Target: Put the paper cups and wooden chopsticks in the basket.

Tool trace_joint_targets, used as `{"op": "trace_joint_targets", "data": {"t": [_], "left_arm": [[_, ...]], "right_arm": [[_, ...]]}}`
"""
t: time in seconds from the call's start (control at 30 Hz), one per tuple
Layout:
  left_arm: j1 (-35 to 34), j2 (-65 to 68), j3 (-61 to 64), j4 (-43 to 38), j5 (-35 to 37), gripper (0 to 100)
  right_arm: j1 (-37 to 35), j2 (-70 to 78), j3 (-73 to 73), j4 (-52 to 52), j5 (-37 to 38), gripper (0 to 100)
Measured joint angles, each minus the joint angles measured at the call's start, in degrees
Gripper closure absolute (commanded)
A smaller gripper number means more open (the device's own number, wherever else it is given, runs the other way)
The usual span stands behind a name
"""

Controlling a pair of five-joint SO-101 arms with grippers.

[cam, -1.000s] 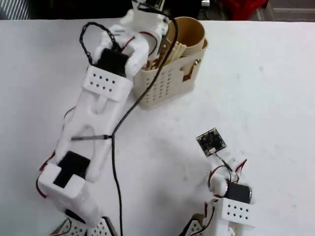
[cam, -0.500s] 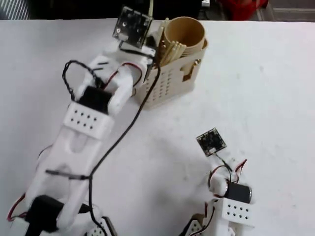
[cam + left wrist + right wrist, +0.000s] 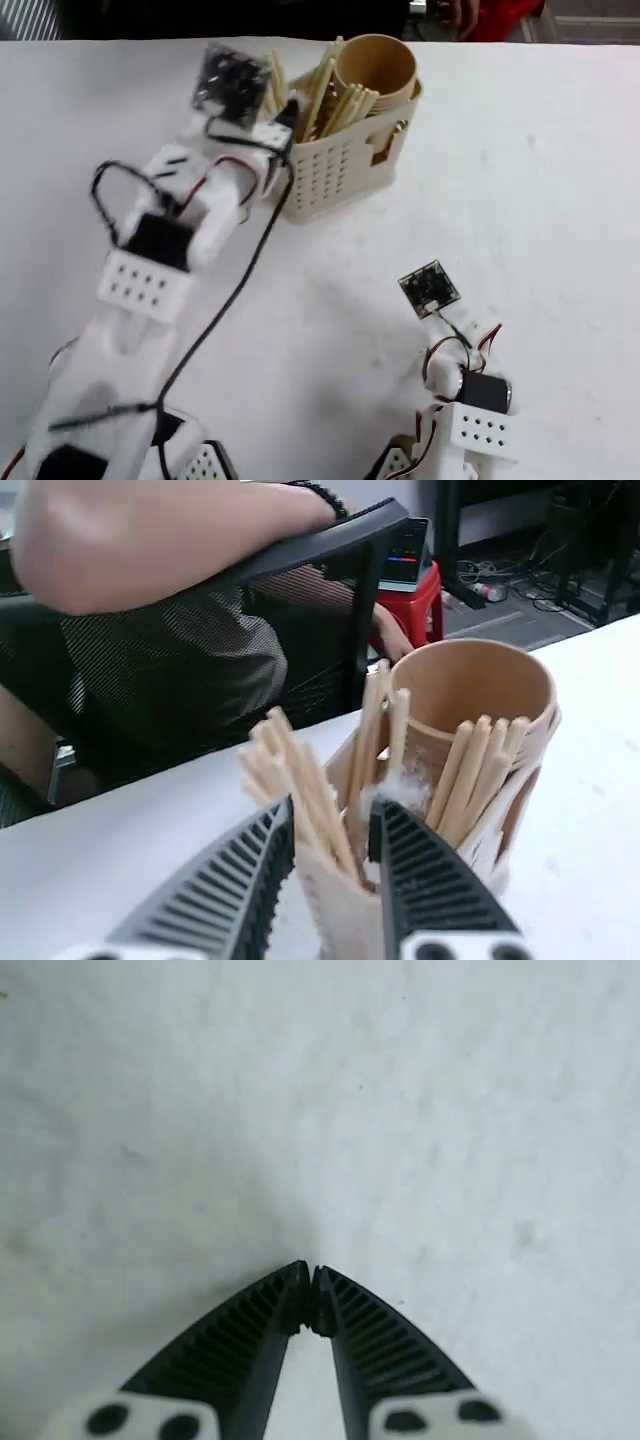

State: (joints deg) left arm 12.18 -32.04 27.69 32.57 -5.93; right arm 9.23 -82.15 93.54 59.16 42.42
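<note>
My left gripper [image 3: 330, 815] gapes slightly, empty, beside the top-centre basket [image 3: 340, 175]. My right gripper [image 3: 308, 1282] is pinched closed, empty. The basket hides the chopsticks' [image 3: 338, 98] lower ends.

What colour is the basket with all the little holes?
The basket is cream, nearly white; it shows best in the high view.

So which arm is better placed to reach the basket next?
Left. The left gripper is open right at the basket with the chopsticks; the right gripper is shut over the table, away from it.
</note>
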Motion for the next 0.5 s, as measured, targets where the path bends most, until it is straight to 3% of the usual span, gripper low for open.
{"op": "trace_joint_targets", "data": {"t": [0.27, 0.5], "left_arm": [[-4.0, -19.3, 20.3, 0.0, 0.0, 86], [-7.6, -37.1, 37.8, 0.0, 0.0, 86]], "right_arm": [[0.0, -3.8, 0.1, 0.1, 0.0, 98.1], [0.0, -17.5, 2.2, 7.7, 0.0, 98.1]]}}
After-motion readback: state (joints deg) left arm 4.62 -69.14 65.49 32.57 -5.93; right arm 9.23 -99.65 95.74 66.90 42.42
